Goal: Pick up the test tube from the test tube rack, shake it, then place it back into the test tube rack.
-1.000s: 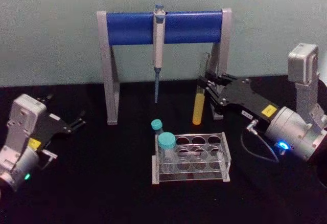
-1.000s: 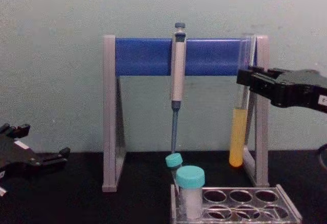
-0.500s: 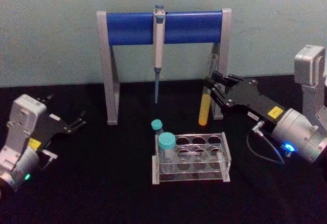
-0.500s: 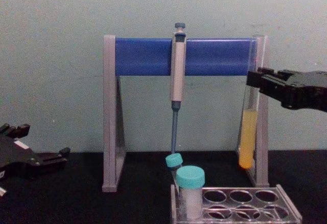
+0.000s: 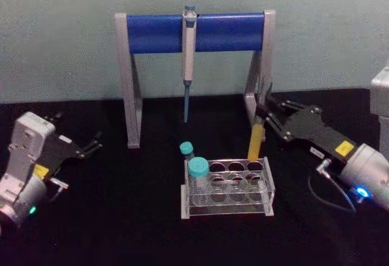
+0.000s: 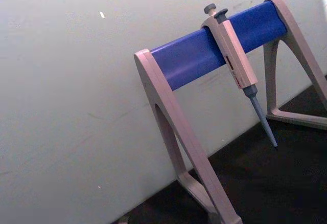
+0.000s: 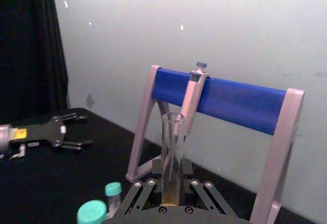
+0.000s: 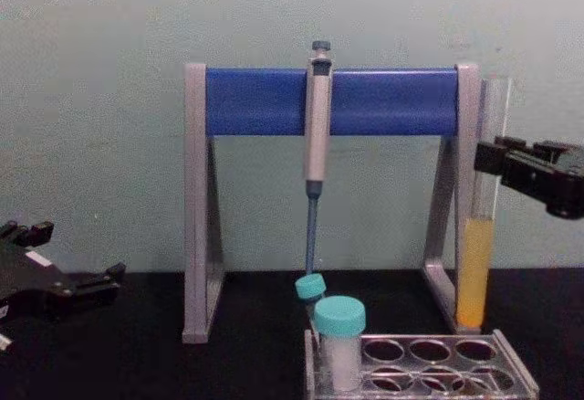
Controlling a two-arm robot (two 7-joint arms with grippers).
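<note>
Test tube hangs upright in my right gripper, jaws clamped on the clear glass above the yellow-orange liquid. Its round bottom is just above the back right corner of the test tube rack, near the middle of the counter. Left gripper rests near the counter's left edge, fingers spread, holding nothing.

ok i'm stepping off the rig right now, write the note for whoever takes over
Right hand: shut on the test tube, held upright, its bottom just above the rear right corner of the test tube rack, not in a hole.
Left hand: open, empty, parked low on the left side.
Done: tube is out of the rack. Whether it was shaken cannot be told.
To do: lower it into a free hole, release, withdraw.
</note>
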